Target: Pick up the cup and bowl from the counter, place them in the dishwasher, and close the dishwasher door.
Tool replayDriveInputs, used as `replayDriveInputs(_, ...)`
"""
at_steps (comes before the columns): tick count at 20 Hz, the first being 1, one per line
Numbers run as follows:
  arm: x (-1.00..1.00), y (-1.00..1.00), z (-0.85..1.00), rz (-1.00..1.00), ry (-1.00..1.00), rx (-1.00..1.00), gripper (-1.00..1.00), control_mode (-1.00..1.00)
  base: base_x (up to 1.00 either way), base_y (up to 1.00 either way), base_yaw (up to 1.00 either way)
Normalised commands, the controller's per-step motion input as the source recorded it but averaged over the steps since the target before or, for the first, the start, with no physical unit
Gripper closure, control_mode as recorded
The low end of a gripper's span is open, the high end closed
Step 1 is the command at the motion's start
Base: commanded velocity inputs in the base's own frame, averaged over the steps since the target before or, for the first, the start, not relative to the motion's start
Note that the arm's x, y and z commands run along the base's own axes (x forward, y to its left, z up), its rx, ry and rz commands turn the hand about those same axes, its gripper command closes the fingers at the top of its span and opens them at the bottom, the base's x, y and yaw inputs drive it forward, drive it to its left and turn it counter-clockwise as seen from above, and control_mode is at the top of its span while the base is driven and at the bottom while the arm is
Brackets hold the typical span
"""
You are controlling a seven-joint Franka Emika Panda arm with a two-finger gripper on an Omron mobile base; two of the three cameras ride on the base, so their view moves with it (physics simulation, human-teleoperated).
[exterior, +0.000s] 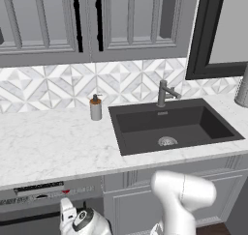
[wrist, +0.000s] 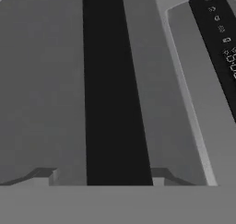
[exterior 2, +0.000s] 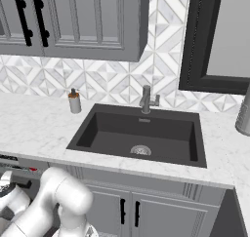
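We see the counter (exterior: 53, 142), white marble, running left to right, a dark sink (exterior: 172, 125) set into it. Below its left end sits the dishwasher (exterior: 38, 200), upright front facing us. In the hand view the dishwasher door (wrist: 41, 89) is close up, its dark handle bar (wrist: 115, 89) running lengthwise between the two fingertips (wrist: 44, 177). Jaws stand apart, astride the bar; contact we cannot tell. Control strip (wrist: 223, 38) bears small white marks, unreadable. Soap bottle (exterior: 96, 108) upright near the sink.

Kitchen: sink (exterior: 174, 127) w/ faucet (exterior: 164, 93), marble counter (exterior: 53, 142), cabinets (exterior: 53, 21)
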Motion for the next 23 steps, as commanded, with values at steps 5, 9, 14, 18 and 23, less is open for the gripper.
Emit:
replayDriveInputs(5,1.00,-0.39,0.00,-0.08,-0.14,0.06,-1.00,-1.00,0.00,0.00,0.00)
replayDriveInputs(9,1.00,-0.42,0.03,-0.08,-0.14,0.06,-1.00,-1.00,0.00,0.00,0.00)
replayDriveInputs(14,1.00,-0.46,0.06,-0.08,-0.16,0.07,-1.00,-1.00,0.00,0.00,0.00)
replayDriveInputs(18,0.96,-0.44,0.03,-0.07,-0.15,0.08,-1.00,-1.00,0.00,0.00,0.00)
replayDriveInputs(23,0.49,-0.13,0.00,-0.10,-0.16,0.02,-1.00,-1.00,0.00,0.00,0.00)
